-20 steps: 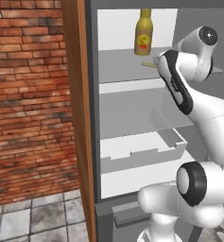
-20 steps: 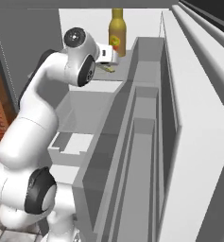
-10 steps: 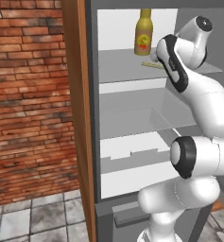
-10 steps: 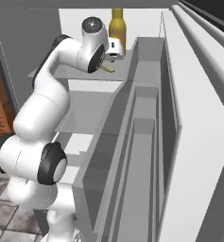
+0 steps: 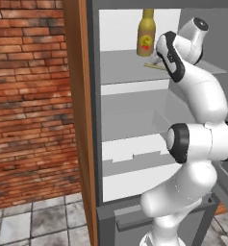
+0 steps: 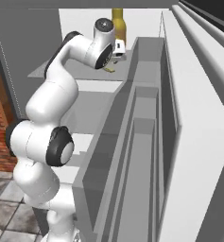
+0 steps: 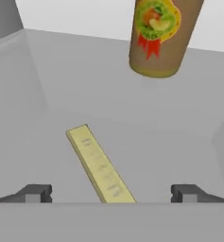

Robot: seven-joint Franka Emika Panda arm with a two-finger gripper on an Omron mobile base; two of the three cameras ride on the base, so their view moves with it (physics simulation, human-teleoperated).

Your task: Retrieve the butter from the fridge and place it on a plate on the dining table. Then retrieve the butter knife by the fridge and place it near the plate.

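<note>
The fridge (image 5: 130, 77) stands open, and my arm reaches onto its top grey shelf. The butter (image 7: 100, 165) is a thin pale-yellow stick lying flat on that shelf, slanted in the hand view; it also shows as a yellow sliver (image 5: 156, 66) past my forearm and under my hand (image 6: 109, 70). My gripper (image 7: 111, 194) is open, its two dark fingertips wide apart on either side of the butter's near end, just above it and not touching. Plate, dining table and butter knife are out of view.
A tall amber bottle (image 7: 158, 33) with a red and green label stands just behind the butter (image 5: 145, 33). The open fridge door (image 6: 189, 123) with its bins runs along the right. A wooden panel (image 5: 79, 110) and a brick wall (image 5: 29, 96) stand left.
My arm has stretched up and further into the fridge, bringing the hand over the top shelf by the butter. The jaws have stayed open.
</note>
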